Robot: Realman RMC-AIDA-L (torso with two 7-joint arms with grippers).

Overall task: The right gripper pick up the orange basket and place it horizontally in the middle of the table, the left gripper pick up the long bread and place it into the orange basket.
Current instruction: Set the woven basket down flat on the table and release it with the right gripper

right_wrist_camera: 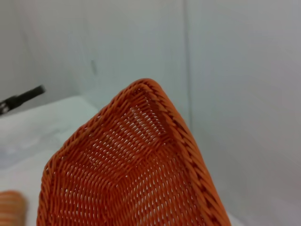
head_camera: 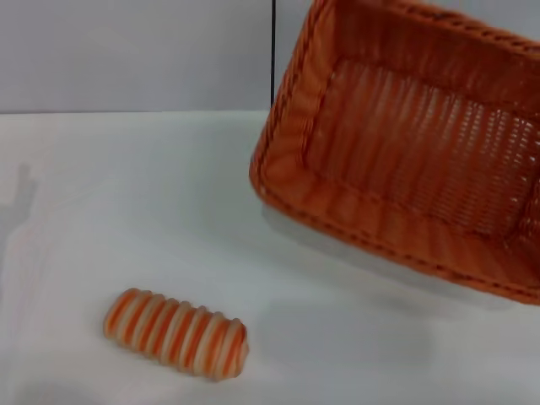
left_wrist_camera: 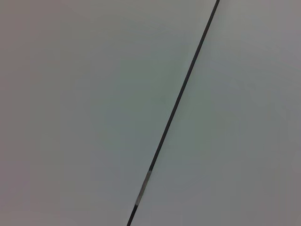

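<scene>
The orange basket (head_camera: 405, 143) hangs tilted above the white table (head_camera: 126, 211) at the right, its open side turned toward me and its shadow on the table beneath. The right wrist view looks along the basket's woven wall and braided rim (right_wrist_camera: 141, 155); the right gripper itself does not show in any view. The long bread (head_camera: 175, 332), striped orange and cream, lies flat on the table at the front left, and its end shows in the right wrist view (right_wrist_camera: 11, 207). A slim black piece far off in that view looks like the left gripper (right_wrist_camera: 22, 98), well clear of both.
A pale wall with a thin black vertical seam (head_camera: 273, 51) stands behind the table; the left wrist view shows only this wall and seam (left_wrist_camera: 174, 108). Bare tabletop lies between the bread and the basket.
</scene>
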